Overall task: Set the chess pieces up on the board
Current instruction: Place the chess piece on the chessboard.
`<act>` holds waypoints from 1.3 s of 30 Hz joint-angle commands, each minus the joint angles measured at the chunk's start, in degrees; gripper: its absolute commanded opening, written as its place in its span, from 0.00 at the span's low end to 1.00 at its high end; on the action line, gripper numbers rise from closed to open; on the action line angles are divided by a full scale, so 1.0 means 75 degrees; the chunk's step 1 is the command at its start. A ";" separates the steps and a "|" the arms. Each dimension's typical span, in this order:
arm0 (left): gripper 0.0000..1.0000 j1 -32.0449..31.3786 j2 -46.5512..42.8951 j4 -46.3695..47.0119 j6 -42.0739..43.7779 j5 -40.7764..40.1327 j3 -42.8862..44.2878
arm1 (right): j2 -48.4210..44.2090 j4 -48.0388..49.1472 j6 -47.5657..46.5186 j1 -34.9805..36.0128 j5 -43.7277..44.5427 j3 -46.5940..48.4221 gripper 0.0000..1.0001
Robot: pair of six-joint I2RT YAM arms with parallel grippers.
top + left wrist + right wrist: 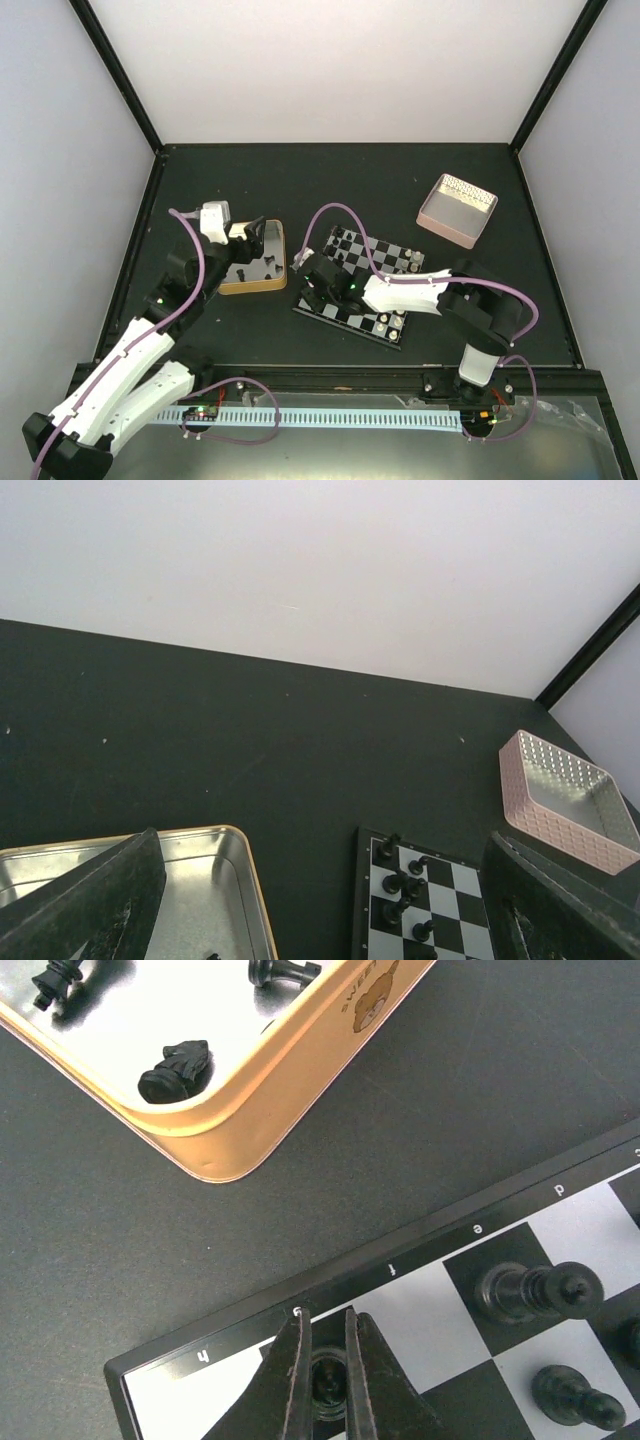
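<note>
The right hand (325, 1318) is pinched almost shut on a small black piece (326, 1380). The piece stands on the board (250, 1338) in the edge row, between the letters h and f. The fingers (293, 1390) cover most of it, so its kind cannot be told, and the letter of its own column is half hidden behind a fingertip. Just to its right, two more black chess pieces (540, 1290) stand upright on the board, and one at the right border is cut off.

From above, the right arm (400, 292) lies across the board and hides its middle squares and the hand's tips. A few dark figures show at the board's far left corner and some pale pieces (409, 262) at its right end, all too small to name.

The left hand (252, 238) hangs over the tin (262, 288) with its jaws spread wide and nothing between them. In its own view only the two dark fingers (90, 900) show, cut off by the lower edge.

The tin sits just left of the board without touching it. A black knight (175, 1070) lies on its side in the tin's near corner, and two other black figures are clipped by the top of the right wrist view.

A pink box (457, 210) stands well apart at the far right of the worktop (400, 180). Its inside looks empty.
</note>
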 commanded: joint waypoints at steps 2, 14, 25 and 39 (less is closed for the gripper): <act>0.88 0.0070 0.0068 -0.0036 -0.0102 -0.0072 0.0077 | 0.0132 0.0098 -0.0046 0.0032 0.0255 0.0011 0.07; 0.88 0.0073 0.0068 -0.0047 -0.0102 -0.0027 0.0077 | 0.0198 -0.0124 0.0164 0.0018 -0.0062 0.0078 0.14; 0.89 0.0067 0.0072 -0.0041 -0.0080 -0.0025 0.0077 | 0.0227 -0.0161 0.0043 -0.0100 0.0583 0.0176 0.05; 0.89 0.0079 0.0207 0.0014 -0.0108 0.0111 0.0089 | 0.0573 -0.0350 0.0259 -0.0299 0.0684 0.0454 0.07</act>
